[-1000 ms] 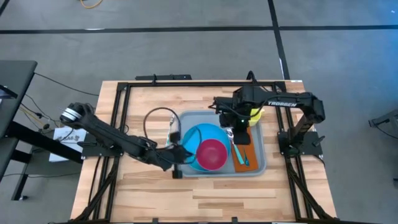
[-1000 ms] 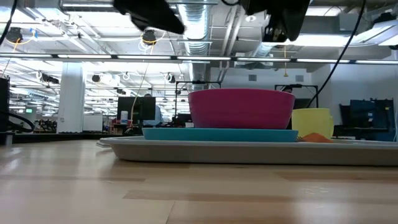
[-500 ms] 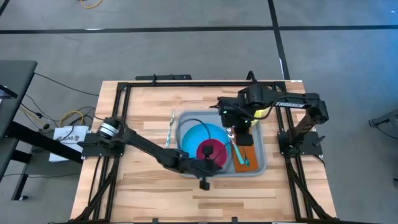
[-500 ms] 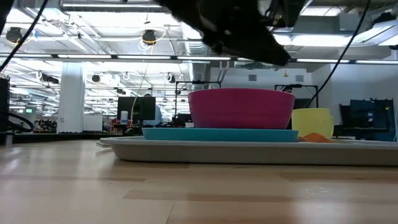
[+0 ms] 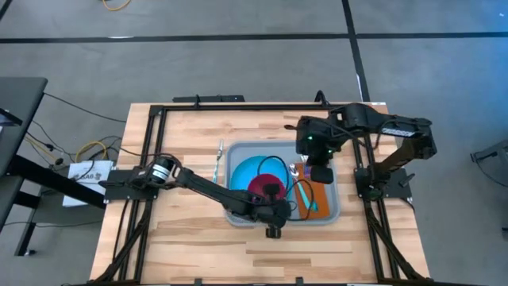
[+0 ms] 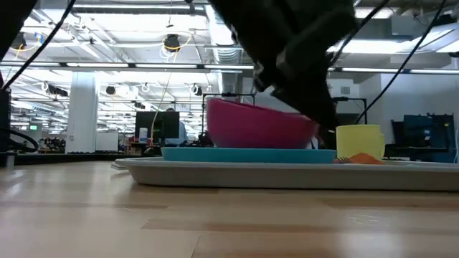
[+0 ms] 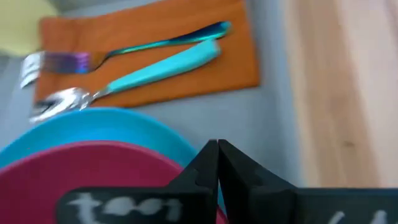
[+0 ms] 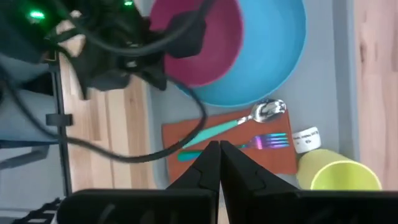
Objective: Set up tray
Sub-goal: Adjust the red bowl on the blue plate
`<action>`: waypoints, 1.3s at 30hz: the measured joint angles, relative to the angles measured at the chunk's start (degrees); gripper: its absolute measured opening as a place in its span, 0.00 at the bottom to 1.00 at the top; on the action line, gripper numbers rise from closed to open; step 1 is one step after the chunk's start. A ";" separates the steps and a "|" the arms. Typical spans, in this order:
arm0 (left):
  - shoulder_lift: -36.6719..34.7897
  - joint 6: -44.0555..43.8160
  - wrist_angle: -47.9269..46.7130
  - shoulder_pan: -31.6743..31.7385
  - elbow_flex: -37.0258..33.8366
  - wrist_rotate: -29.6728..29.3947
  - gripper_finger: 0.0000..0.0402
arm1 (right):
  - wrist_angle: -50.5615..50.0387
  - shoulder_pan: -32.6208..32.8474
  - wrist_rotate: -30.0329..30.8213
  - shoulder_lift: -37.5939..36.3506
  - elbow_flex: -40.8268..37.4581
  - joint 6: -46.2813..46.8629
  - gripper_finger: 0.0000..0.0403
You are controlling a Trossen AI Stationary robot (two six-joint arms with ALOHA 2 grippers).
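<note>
The light grey-blue tray (image 5: 334,208) lies mid-table and carries a round blue plate (image 5: 244,171). A magenta bowl (image 5: 260,186) stands on the plate, tilted in the low view (image 6: 251,125). An orange napkin (image 5: 309,200) with a fork (image 7: 155,46) and a teal-handled spoon (image 7: 161,65) lies on the tray's right side. A yellow cup (image 6: 358,140) stands at its far right corner. My left gripper (image 5: 279,203), shut, is at the bowl's near right rim. My right gripper (image 5: 320,175), shut, hovers above the napkin (image 8: 186,140). My left gripper's shut fingers (image 7: 208,163) meet the bowl's near right rim (image 7: 180,163), reaching in low from the table's left and slanting down. Whether they press on the rim or pinch it is hidden by the fingers themselves. The bowl is tipped on the plate, with its left side raised (image 6: 215,107).
A thin metal utensil (image 5: 219,155) lies on the wood just left of the tray. A black frame (image 5: 238,106) borders the table. Bare wood stretches along the near edge (image 5: 254,254). A small white label (image 8: 306,140) sits beside the cup.
My left gripper has swept from the tray's left side toward the table's right, passing over the plate and coming down at the bowl's near right rim. The bowl stood level before and is now tipped, left side up. My right gripper has drawn back toward the table's right.
</note>
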 joint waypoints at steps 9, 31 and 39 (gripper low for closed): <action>-0.74 -1.48 -7.08 1.18 -0.07 -5.76 0.00 | 0.49 3.83 1.53 -0.42 0.00 -0.02 0.00; -2.78 -19.25 -68.93 -6.03 23.07 -22.74 0.00 | 0.70 5.77 1.56 -0.42 -0.04 -1.51 0.00; -19.75 -37.64 -66.95 -8.20 -1.35 -24.82 0.00 | 1.26 8.11 4.37 -0.52 -1.03 -1.20 0.00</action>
